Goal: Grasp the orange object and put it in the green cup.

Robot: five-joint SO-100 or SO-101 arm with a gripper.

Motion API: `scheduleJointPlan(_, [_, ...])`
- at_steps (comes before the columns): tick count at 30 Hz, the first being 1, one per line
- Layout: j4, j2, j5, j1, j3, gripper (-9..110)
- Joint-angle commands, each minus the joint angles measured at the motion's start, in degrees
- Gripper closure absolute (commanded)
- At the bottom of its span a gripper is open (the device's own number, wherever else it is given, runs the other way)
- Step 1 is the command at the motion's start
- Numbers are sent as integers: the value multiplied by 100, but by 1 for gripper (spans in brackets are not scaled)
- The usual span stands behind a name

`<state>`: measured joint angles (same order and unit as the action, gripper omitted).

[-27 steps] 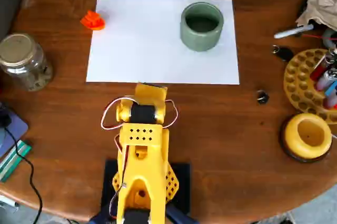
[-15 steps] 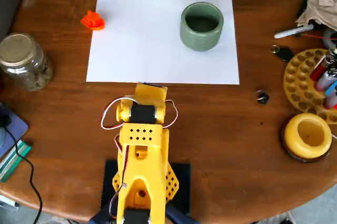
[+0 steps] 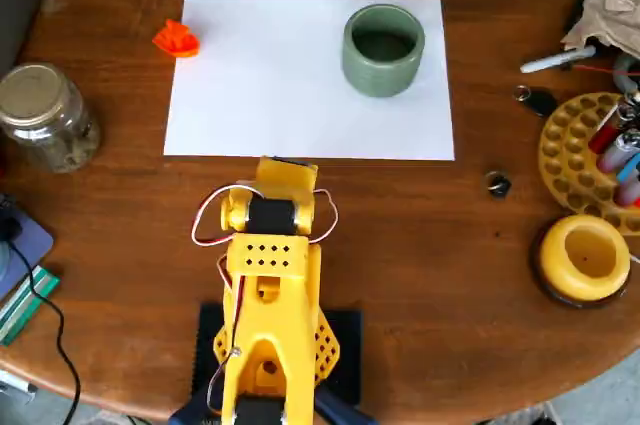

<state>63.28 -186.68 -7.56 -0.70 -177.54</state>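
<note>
You're seeing a stepped plastic orange object (image 3: 176,39) sitting far left, matte thick-walled green cup (image 3: 383,49) standing far right; gripper state: can't tell.

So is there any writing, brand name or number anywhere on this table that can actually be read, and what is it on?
None can be read in the overhead view.
White sheet: blank.
Green cup, orange object, glass jar: no lettering visible.
Yellow arm: only holes and wires, no label visible.
Markers in the yellow holder at the right edge: any print too small and blurred to read.
Green-striped item at the left edge: too blurred to tell.
</note>
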Motion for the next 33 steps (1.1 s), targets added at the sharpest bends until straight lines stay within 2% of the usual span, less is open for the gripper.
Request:
scheduleJointPlan(1, [-149,-9,-18,-9,9,101])
scheduleJointPlan(4, [-396,-9,-88,-176,9,101])
scheduleJointPlan(5, [-536,-9,-431,-193,9,101])
scheduleJointPlan(13, [-1063,-9,-4034,-563,9,101])
scheduleJointPlan(15, [-1292,-18,-4623,-668,9,101])
scheduleJointPlan(17, [-1266,0,-5827,-809,9,101])
scheduleJointPlan(21, [-1688,237,-6917,-1283,9,101])
scheduleJointPlan(33, [-6688,4922,-8376,-2408,272,101])
